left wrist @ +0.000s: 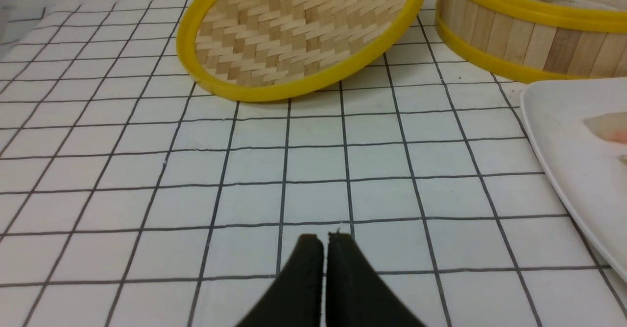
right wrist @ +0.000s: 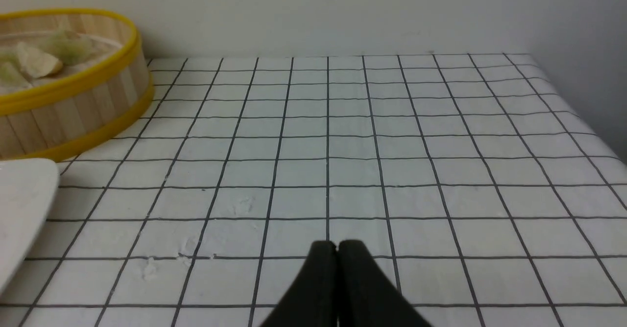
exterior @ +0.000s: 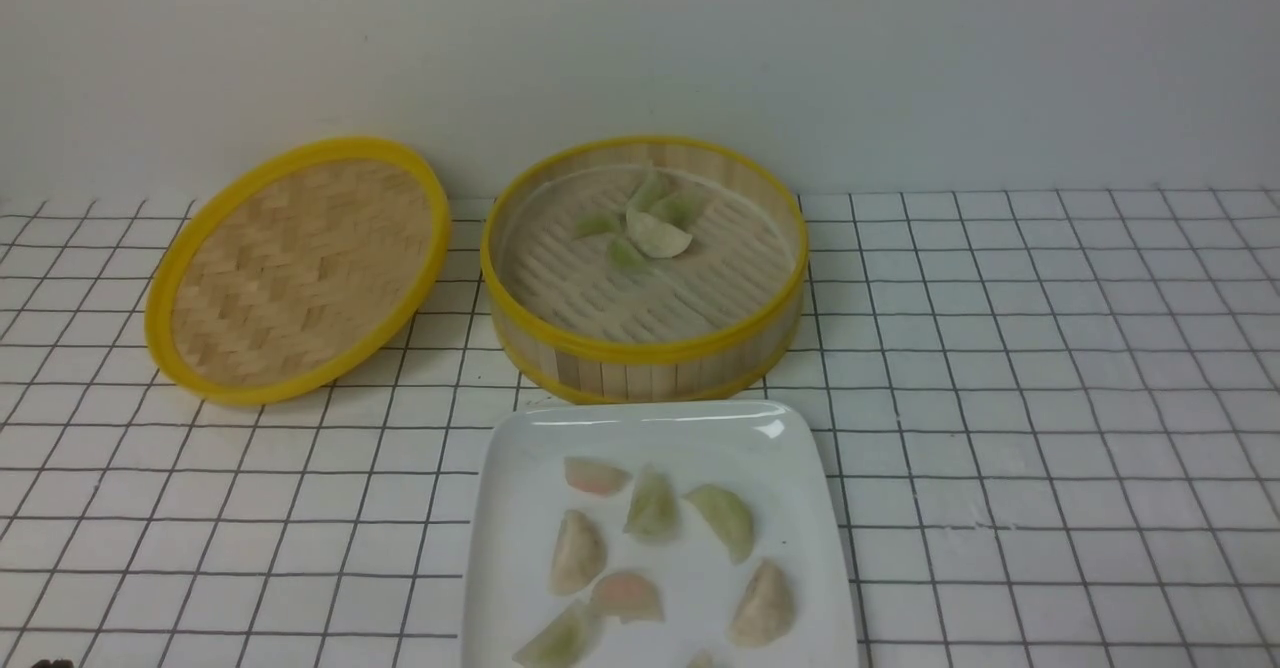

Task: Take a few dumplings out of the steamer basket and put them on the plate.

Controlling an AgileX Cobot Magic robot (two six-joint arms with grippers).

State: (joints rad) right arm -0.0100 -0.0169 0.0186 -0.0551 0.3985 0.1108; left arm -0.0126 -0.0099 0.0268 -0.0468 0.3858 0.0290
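Observation:
The steamer basket [exterior: 644,352] stands at the back middle of the table, with several pale green and cream dumplings [exterior: 655,235] at the far side of its slatted floor. In front of it lies the white square plate [exterior: 520,453], carrying several dumplings [exterior: 722,518] in green, beige and pink. Neither arm shows in the front view. My left gripper [left wrist: 325,238] hangs shut and empty over the checked cloth, left of the plate [left wrist: 563,136]. My right gripper [right wrist: 337,244] is shut and empty over the cloth, to the right of the basket [right wrist: 73,116].
The woven bamboo lid [exterior: 300,268] with a yellow rim lies tilted to the left of the basket. A white cloth with a black grid covers the table, and a plain wall rises behind. The table's right edge [right wrist: 588,121] shows in the right wrist view.

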